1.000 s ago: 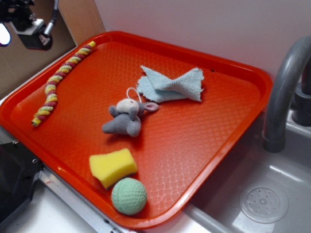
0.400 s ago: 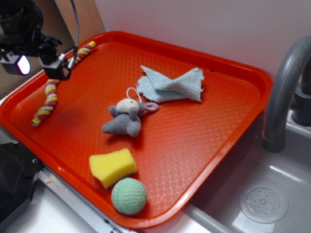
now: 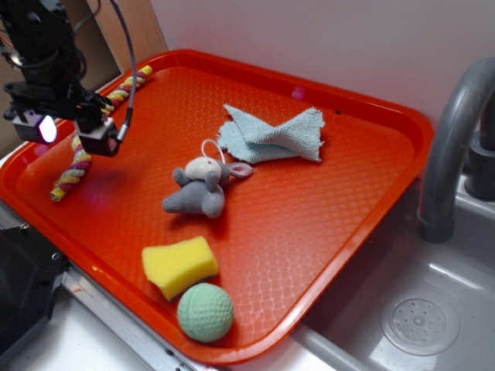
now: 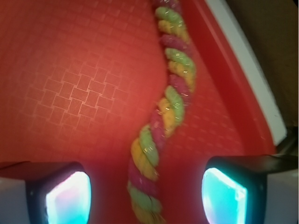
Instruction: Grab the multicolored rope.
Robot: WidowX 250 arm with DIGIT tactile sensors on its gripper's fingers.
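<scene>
The black tool (image 4: 147,189) hangs over the left edge of the tray with its 2 fingers spread wide; in the wrist view the glowing pale-blue fingertip pads (image 4: 69,198) stand one on each side of the rope with clear gaps, so nothing is gripped. In the exterior view the tool (image 3: 73,127) sits above the middle of the rope, hiding part of it; whether the fingers touch the tray cannot be told.

The multicolored rope (image 4: 161,116), a long twisted cord of yellow, pink-red and pale green strands, runs wavy between the fingers and away toward the tray's raised rim. From outside, the rope (image 3: 73,174) lies along the left side of the orange-red textured plastic tray (image 3: 325,224), one end near the far left corner, the other nearer the front.

Well apart from the rope, a small grey plush mouse (image 3: 199,189) lies near the tray's middle. Behind it rests a crumpled pale blue cloth (image 3: 271,135). Toward the front are a yellow sponge block (image 3: 179,265) and, just beside it, a dimpled green ball (image 3: 205,311). To the right of the tray stands a grey curved faucet (image 3: 448,147) over a grey sink (image 3: 421,325).
</scene>
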